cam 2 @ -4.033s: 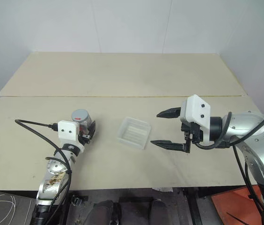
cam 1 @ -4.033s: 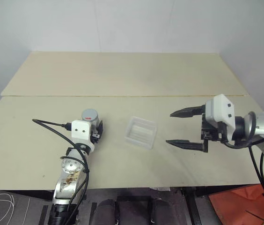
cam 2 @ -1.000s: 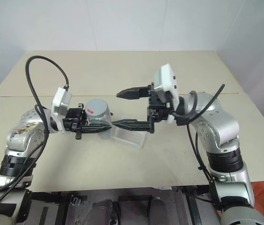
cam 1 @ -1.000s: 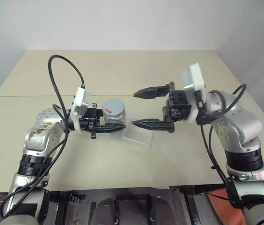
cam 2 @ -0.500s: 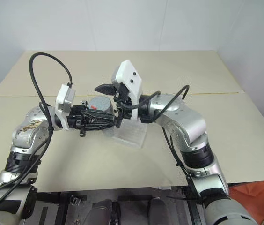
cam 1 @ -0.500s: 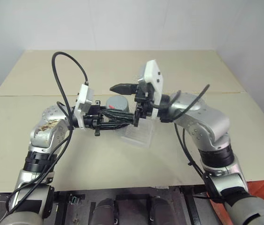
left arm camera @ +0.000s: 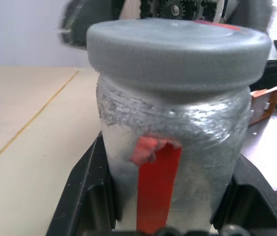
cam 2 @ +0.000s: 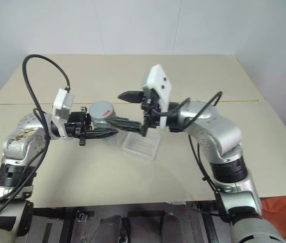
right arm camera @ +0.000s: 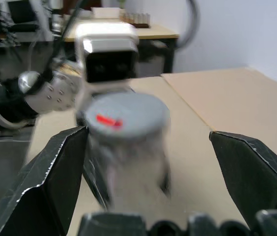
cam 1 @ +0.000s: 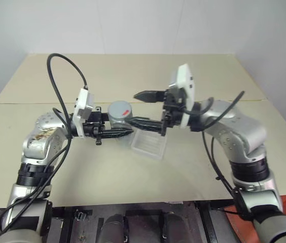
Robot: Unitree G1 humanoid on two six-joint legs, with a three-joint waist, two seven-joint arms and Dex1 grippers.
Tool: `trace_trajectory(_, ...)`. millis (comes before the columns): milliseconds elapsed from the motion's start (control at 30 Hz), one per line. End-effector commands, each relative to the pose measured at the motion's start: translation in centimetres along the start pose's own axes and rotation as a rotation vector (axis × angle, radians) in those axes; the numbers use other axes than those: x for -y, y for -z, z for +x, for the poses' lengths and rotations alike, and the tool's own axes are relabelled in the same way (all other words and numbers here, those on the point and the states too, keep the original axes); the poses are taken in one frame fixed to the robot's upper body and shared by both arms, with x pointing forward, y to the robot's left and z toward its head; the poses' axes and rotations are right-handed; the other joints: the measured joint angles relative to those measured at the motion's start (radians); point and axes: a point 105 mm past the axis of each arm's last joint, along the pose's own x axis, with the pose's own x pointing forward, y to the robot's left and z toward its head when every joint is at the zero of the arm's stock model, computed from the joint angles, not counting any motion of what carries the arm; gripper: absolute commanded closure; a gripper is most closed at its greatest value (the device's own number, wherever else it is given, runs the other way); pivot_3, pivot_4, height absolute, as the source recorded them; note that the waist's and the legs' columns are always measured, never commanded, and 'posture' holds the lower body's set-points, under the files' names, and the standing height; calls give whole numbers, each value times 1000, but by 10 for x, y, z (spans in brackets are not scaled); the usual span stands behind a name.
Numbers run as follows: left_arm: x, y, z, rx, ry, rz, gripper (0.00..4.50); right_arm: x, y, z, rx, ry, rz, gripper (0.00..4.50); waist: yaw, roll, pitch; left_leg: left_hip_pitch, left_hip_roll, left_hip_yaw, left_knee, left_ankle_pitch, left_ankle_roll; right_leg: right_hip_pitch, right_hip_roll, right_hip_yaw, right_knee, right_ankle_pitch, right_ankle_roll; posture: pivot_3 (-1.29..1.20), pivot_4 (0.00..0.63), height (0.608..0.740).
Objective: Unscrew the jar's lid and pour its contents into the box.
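Observation:
My left gripper [cam 1: 123,123] is shut on the silvery-grey jar [cam 1: 116,115] and holds it in the air, just left of the box. The left wrist view shows both black fingers [left arm camera: 87,194] pressed against the jar's sides [left arm camera: 178,147], with a red strip of label between them. The grey lid [cam 1: 121,109], marked red on top, is on the jar. My right gripper [cam 1: 136,108] points left at the lid, open wide. One finger [cam 1: 147,94] is beyond the lid and one [cam 1: 148,123] is nearer, and neither presses on it. The clear box [cam 1: 148,145] lies on the table below. The contents are hidden.
The light wooden table [cam 1: 193,167] has a seam [cam 1: 31,104] running across it behind my arms. A white wall stands at the far edge. A black cable [cam 1: 64,66] loops above my left forearm.
The left gripper has lifted the jar off the table since the earliest frames. Over the last second the right gripper shifted slightly rightward at the lid, still open, and the jar stayed put.

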Motion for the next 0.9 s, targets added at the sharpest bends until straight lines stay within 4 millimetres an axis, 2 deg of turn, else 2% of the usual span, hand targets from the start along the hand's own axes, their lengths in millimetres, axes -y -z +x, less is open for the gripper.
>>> trace_trajectory(33,6,-12,0,25,42,48,2570,15,-8,-15,25,82,-37,35,2,0,0,0,0,0,0,0,0,0,0,0,-1,0,0,0,150,740)
trace_trajectory(200,4,-12,2,28,38,54,2570,10,-8,-21,12,65,-56,35,-8,0,0,0,1,0,0,0,-1,-1,1,2,0,0,0,0,150,740)
trace_trajectory(367,-2,-10,7,40,17,52,2570,-20,-22,-21,60,-57,-62,35,-2,0,0,0,1,0,0,0,0,-1,1,1,0,0,0,0,150,740)
trace_trajectory(500,-5,-9,14,55,24,49,2570,-39,-30,-8,94,-113,-72,35,-2,0,0,0,1,-1,0,0,0,-1,1,1,0,0,0,0,150,740)
trace_trajectory(633,-4,-9,19,63,44,52,2570,-43,-29,10,91,-110,-75,35,-4,0,0,1,0,0,0,0,0,-1,1,1,0,0,0,0,150,740)
trace_trajectory(733,-3,-9,21,66,53,54,2570,-38,-24,27,61,-73,-94,35,-5,0,0,0,1,0,0,0,0,-1,1,1,0,0,0,0,150,740)
trace_trajectory(900,-2,-10,21,66,56,57,2570,-32,-25,39,58,-35,-88,35,-2,0,0,0,0,0,0,0,-1,-1,1,1,1,0,0,0,150,740)
